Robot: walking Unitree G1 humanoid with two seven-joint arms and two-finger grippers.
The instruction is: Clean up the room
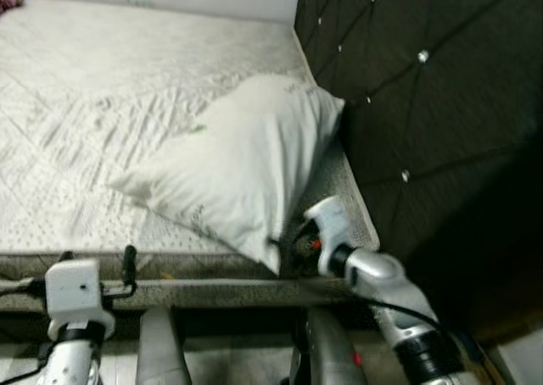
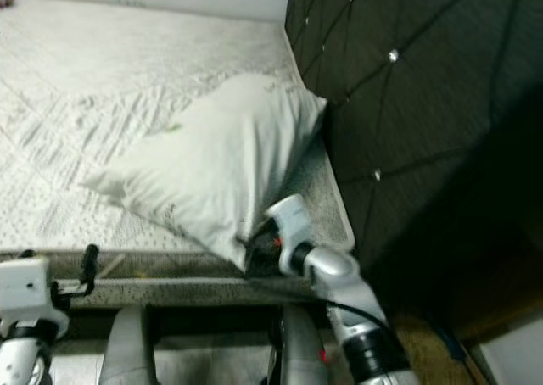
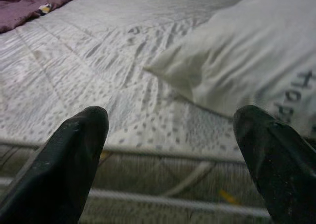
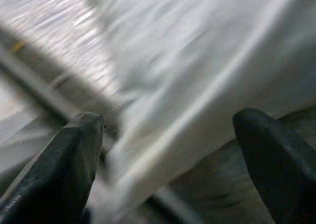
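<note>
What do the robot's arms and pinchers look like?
Both arms are shiny silver tubes with black bands near the joints. A thin black cable runs along the right arm, and there's a small red spot by its white wrist. The left arm has a boxy white wrist block. The left gripper and right gripper each have two long, rounded black fingers.

**Hidden, cropped and blurred**

The right gripper (image 1: 288, 248) has a dark fingertip in front of the low corner of the pillow (image 1: 242, 169), so the head views show it. The right wrist view is smeared; its fingers (image 4: 74, 160) stand wide apart with pillow cloth between, but contact cannot be told. Printed lettering on the pillow is cut off by the left wrist view's edge. A purple cloth (image 3: 34, 4) on the far mattress (image 1: 102, 88) is cropped at the corner. The headboard (image 1: 424, 105) sinks into shadow lower down.
</note>
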